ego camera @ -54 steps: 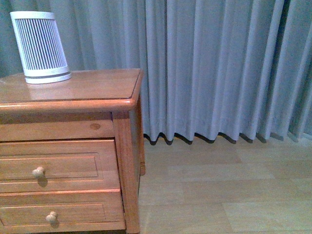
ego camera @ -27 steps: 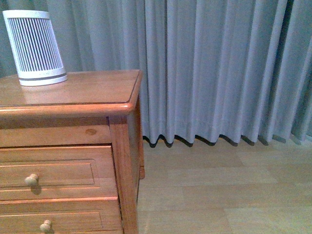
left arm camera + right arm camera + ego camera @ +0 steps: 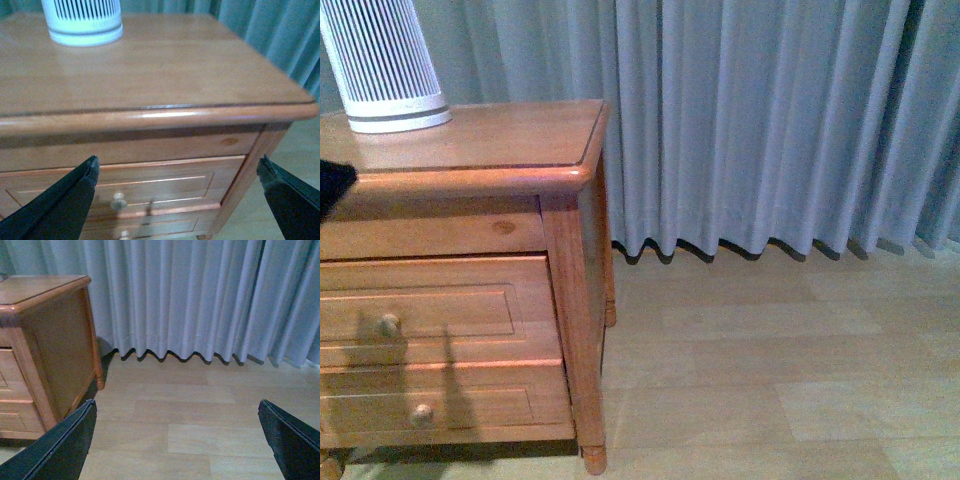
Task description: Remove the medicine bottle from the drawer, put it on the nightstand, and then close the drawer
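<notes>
Jaws of the left end effector (image 3: 177, 165) stand wide apart with nothing between them. It faces the front of the nightstand (image 3: 150, 75). From the left wrist view I judge it level with the rounded top edge, so higher than the knob (image 3: 118, 201) of the drawer (image 3: 150, 182). The knob lies ahead of this end effector and below it, and closer to one finger than to the other. The right end effector (image 3: 176, 407) is likewise spread and empty. It looks at bare floor (image 3: 200, 430) past the nightstand's side panel and is well apart from the knob, so the left arm is clearly the nearer one.

The drawer is fully shut, its panelled front flush with the frame. The medicine bottle shows in no view; presumably it is inside. The knob's stem points straight out of the front, toward the robot, and the drawer would slide along that same line. The coming move, as I read it, is to drop the left end effector to the knob's height, centre on it, close and pull back.

Below the knob is the lower drawer (image 3: 430, 405), also shut. Above and behind the knob, a slatted device (image 3: 380, 70) stands on the nightstand top. Beyond the knob on the right hangs the curtain (image 3: 770, 130).
</notes>
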{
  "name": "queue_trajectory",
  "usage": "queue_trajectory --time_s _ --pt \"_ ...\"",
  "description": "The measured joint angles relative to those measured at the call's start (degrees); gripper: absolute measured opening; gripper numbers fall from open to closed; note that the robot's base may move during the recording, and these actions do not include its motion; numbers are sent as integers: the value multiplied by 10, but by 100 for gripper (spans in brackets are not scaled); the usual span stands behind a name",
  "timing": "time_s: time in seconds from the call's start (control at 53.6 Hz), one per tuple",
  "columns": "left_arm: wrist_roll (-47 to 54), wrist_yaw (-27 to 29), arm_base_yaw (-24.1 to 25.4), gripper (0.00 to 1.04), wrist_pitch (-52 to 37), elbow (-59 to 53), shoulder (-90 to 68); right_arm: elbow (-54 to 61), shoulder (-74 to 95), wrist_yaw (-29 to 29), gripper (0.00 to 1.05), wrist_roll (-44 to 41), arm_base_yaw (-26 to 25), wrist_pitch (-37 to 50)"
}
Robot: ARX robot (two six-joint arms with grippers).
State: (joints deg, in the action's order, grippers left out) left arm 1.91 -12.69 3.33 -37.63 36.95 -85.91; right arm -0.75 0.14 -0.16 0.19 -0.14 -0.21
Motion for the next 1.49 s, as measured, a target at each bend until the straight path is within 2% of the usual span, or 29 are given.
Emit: queue_trajectory --time_s 0.261,0.448,0.616,0.691,1.083,1.326,1.494 --pt "10 21 1 98 -78 117 -323 0 0 0 98 0 0 0" --pt "2 26 13 98 -85 185 -405 0 0 0 98 0 0 0" --pt "3 32 28 98 -91 202 -437 0 0 0 98 0 0 0" --pt "4 33 33 89 -93 204 -443 0 0 0 98 0 0 0" --pt "10 31 41 30 -103 208 -447 0 0 0 98 0 0 0" --pt "14 38 35 25 -140 185 -447 0 0 0 98 0 0 0" --pt "16 46 30 25 -188 109 -421 0 0 0 98 0 0 0"
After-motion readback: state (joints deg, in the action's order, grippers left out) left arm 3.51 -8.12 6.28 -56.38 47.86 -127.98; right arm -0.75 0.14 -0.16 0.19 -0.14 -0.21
